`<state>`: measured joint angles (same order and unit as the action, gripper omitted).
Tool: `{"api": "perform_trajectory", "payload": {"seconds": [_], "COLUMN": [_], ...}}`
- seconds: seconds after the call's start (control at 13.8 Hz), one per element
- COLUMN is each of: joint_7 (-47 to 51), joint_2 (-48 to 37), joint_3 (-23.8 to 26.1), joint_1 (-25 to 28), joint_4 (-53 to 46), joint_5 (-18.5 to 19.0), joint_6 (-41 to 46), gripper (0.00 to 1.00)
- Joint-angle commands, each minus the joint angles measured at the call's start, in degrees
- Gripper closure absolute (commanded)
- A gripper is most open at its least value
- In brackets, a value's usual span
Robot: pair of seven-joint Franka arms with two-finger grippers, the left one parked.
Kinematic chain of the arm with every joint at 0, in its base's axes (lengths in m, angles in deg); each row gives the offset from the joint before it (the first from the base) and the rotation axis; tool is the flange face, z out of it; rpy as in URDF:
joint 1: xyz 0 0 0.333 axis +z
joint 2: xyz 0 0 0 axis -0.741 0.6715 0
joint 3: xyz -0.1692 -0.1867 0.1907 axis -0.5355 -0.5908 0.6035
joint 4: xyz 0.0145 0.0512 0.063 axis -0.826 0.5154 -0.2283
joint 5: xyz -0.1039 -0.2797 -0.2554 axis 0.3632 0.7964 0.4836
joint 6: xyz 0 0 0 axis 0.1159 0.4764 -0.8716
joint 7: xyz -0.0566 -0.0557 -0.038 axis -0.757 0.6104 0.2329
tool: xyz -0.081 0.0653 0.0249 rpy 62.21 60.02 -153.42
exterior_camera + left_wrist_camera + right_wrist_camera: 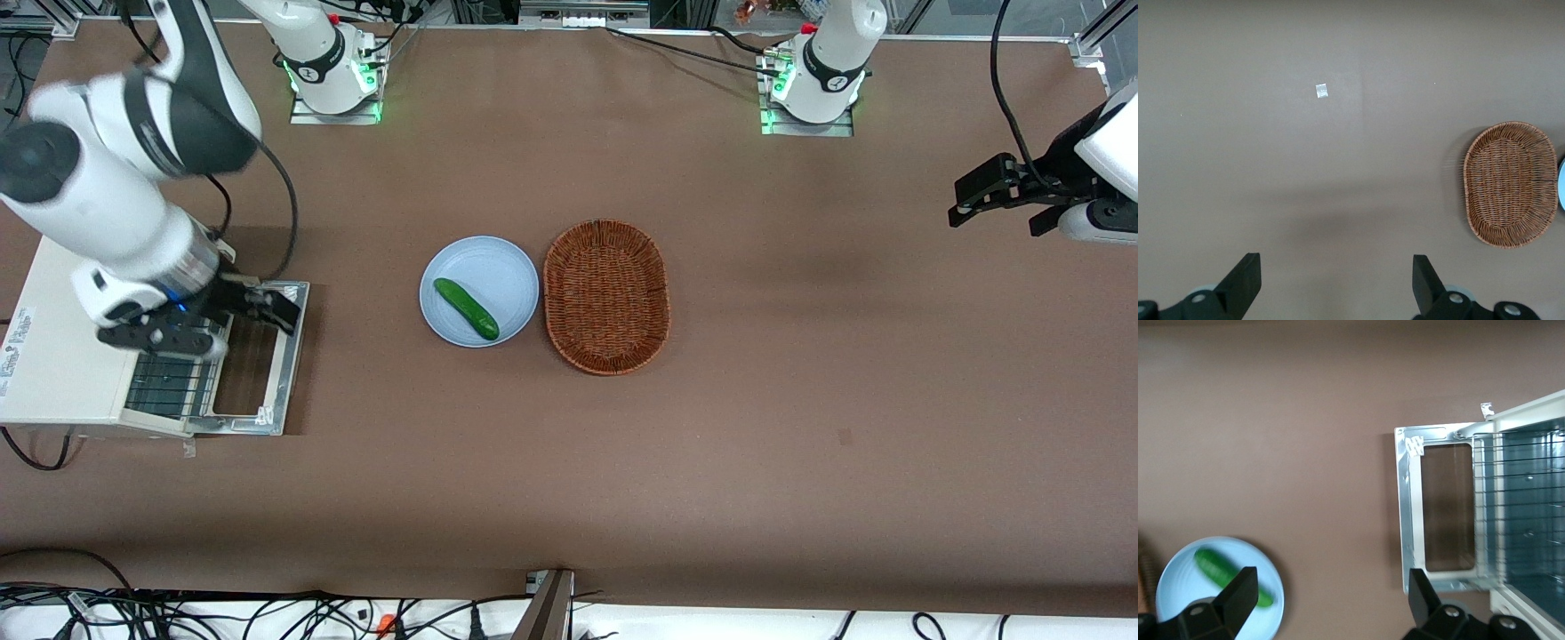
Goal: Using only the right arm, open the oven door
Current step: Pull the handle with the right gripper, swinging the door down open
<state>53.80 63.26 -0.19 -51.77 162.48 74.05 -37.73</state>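
The cream-white toaster oven point(62, 356) stands at the working arm's end of the table. Its oven door point(293, 356) is swung down and lies flat on the table, and the table shows through its window. The wire rack point(169, 387) inside is exposed. My right arm point(107, 213) reaches over the oven. Its gripper point(249, 320) hangs open and empty high above the lowered door. In the right wrist view the door frame point(1411, 513) lies flat in front of the oven cavity point(1525, 520), and the gripper point(1331, 580) is wide open, holding nothing.
A pale blue plate point(507, 267) with a green cucumber point(466, 308) sits mid-table beside a brown wicker basket point(606, 296). The plate point(1178, 587) and the cucumber point(1211, 563) also show in the right wrist view. Cables run along the table's near edge.
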Motion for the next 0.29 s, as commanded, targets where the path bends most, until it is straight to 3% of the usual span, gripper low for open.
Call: {"api": "perform_trajectory", "payload": {"seconds": [0.0,0.22], "joint_7": [-7.14,-11.62], "joint_2": [-6.06,-8.7], "joint_3": [0.78,0.6], "joint_1": [-2.46,-3.25], "joint_4": [1.59,1.06], "joint_5": [-4.54,-5.86], "joint_6": [5.28,9.5], "gripper": [0.0,0.0]}}
